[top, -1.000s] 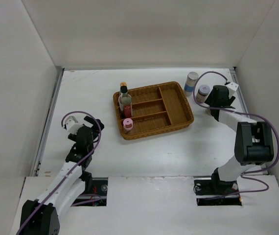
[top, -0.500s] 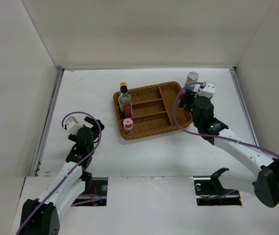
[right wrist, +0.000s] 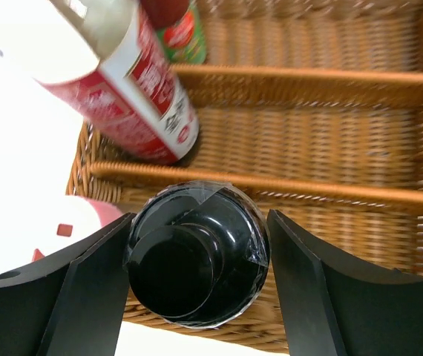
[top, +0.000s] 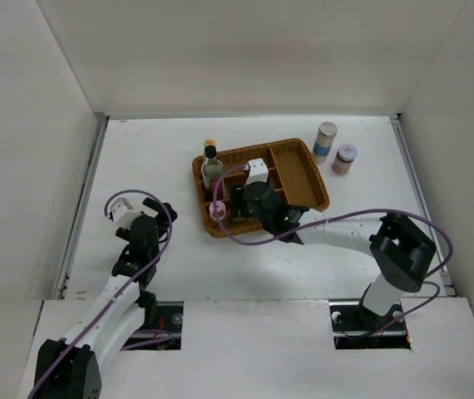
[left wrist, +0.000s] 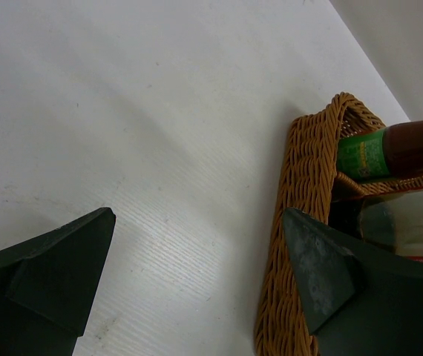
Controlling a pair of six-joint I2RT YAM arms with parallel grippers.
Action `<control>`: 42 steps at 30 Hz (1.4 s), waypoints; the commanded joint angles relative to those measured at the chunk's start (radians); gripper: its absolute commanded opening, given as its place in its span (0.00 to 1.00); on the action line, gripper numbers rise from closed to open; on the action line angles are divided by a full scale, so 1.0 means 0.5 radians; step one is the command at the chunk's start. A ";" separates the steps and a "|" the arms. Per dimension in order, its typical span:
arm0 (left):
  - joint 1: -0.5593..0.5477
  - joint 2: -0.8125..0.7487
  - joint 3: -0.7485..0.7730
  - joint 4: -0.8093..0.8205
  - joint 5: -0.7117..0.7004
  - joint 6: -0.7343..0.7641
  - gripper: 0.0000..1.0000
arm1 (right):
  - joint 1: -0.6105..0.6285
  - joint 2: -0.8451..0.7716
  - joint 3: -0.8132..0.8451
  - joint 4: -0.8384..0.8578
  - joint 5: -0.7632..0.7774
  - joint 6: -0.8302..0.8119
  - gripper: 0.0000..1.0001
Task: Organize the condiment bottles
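My right gripper (top: 239, 202) reaches over the left end of the brown wicker tray (top: 297, 179). In the right wrist view the gripper (right wrist: 198, 216) is shut on the small dark black-capped bottle (right wrist: 197, 256), upright over the tray's front compartment. The tall clear black-capped bottle (top: 212, 170), the yellow-capped red-green bottle (top: 209, 145) and the small pink-capped bottle (top: 216, 210) stand in the tray's left end. The silver-lidded blue-label bottle (top: 325, 139) and the squat pink-lidded jar (top: 344, 158) stand on the table at the back right. My left gripper (top: 141, 229) is open and empty, left of the tray.
The left wrist view shows the tray's woven wall (left wrist: 300, 185) just to the right of my open left gripper (left wrist: 198, 215), with bare table under it. The table is walled on three sides. The tray's middle and right compartments (right wrist: 308, 141) hold nothing.
My right arm has swung from the back right by the pink-lidded jar across to the tray's left end. The jar, hidden half a second ago, shows again. The left arm has not moved.
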 commanded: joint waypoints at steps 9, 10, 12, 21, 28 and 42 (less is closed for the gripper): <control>0.006 -0.018 -0.014 0.085 0.029 0.008 1.00 | 0.075 0.129 0.121 0.072 0.023 0.122 0.62; 0.006 -0.018 -0.014 0.085 0.029 0.008 1.00 | 0.075 0.138 0.121 0.060 0.023 0.128 0.66; 0.006 -0.018 -0.014 0.085 0.029 0.008 1.00 | 0.082 0.150 0.130 0.029 0.029 0.131 0.74; 0.009 -0.021 -0.017 0.088 0.029 0.008 1.00 | 0.078 -0.116 0.148 -0.213 0.112 0.146 0.93; 0.009 -0.024 -0.017 0.088 0.029 0.008 1.00 | -0.139 -0.646 -0.063 -0.309 0.179 0.143 0.94; 0.006 -0.009 -0.020 0.107 0.032 0.008 1.00 | -1.780 -0.176 0.047 -0.014 -0.250 -0.001 1.00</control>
